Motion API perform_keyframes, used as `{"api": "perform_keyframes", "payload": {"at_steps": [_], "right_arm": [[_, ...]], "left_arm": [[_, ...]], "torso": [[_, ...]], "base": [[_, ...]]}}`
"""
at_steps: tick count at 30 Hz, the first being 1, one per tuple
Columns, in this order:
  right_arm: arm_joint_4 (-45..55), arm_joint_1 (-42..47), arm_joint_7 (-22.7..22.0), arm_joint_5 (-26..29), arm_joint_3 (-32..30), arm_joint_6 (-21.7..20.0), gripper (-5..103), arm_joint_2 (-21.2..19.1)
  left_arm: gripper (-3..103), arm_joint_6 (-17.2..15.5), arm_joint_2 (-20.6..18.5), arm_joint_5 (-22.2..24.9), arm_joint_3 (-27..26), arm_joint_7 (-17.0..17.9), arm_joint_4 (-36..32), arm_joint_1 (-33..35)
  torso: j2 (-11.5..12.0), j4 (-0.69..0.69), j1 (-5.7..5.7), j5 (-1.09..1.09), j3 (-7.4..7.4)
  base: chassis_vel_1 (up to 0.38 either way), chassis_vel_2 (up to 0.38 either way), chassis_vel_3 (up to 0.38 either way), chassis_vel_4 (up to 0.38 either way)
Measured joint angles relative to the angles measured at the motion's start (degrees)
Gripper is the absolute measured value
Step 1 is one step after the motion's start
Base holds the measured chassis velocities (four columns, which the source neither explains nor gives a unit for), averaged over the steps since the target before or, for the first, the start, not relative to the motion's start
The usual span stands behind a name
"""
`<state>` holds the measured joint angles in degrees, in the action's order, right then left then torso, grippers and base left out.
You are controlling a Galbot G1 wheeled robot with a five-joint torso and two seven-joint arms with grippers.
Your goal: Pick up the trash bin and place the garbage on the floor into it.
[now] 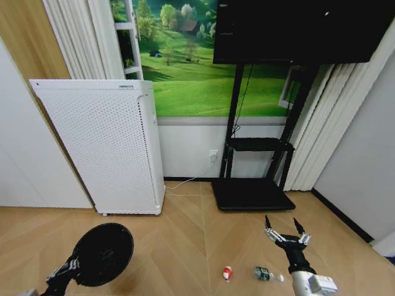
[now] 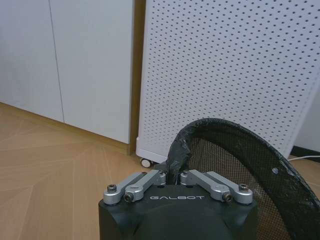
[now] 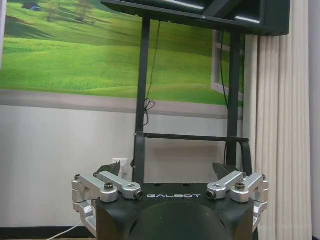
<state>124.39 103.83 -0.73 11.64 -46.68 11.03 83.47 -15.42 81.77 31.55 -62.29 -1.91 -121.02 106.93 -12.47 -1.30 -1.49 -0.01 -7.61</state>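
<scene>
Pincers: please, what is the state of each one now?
Left pincer: closed on the rim of the trash bin, holding it.
Right pincer: open, holding nothing, above the floor.

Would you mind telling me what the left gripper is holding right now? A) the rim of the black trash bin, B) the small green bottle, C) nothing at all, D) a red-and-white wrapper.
A: the left gripper has its jaws shut on the rim of the black trash bin, seen up close in the left wrist view.
</scene>
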Motion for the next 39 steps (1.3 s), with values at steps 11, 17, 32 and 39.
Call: {"api": "perform_keyframes", "payload": {"at_steps": [11, 17, 32, 39], "right_arm": [[-5.5, -2.6, 0.2, 4.0, 3.8, -5.8, 100, -4.0], [-16.7, -6.6, 0.6, 7.6, 8.8, -12.1, 100, -7.9], [-43.8, -17.3, -1.2, 6.4, 17.4, -16.6, 100, -8.9], [-53.4, -20.9, -1.4, 2.0, 17.0, -14.4, 99, -7.2]], "left_arm": [[7, 0.4, 0.4, -0.4, -0.1, -0.3, -1.0, 1.2], [7, 0.6, 0.2, -0.3, -0.5, -0.5, -2.8, 2.4], [7, 0.1, 0.0, -0.6, -0.5, 0.1, -5.5, 3.4], [7, 0.1, 0.1, -1.0, -0.3, 0.2, -6.3, 3.9]], "torso": [[0.0, 0.03, 0.0, 0.0, 0.0], [0.0, 0.0, 0.0, 0.04, 0.0], [0.0, 0.0, 0.0, 0.01, 0.01], [0.0, 0.0, 0.0, 0.0, 0.0]], "base": [[0.17, 0.151, -0.165, -0.172], [-0.054, -0.004, 0.073, 0.016], [-0.014, -0.013, 0.007, 0.006], [0.0, 0.0, 0.0, 0.0]]}}
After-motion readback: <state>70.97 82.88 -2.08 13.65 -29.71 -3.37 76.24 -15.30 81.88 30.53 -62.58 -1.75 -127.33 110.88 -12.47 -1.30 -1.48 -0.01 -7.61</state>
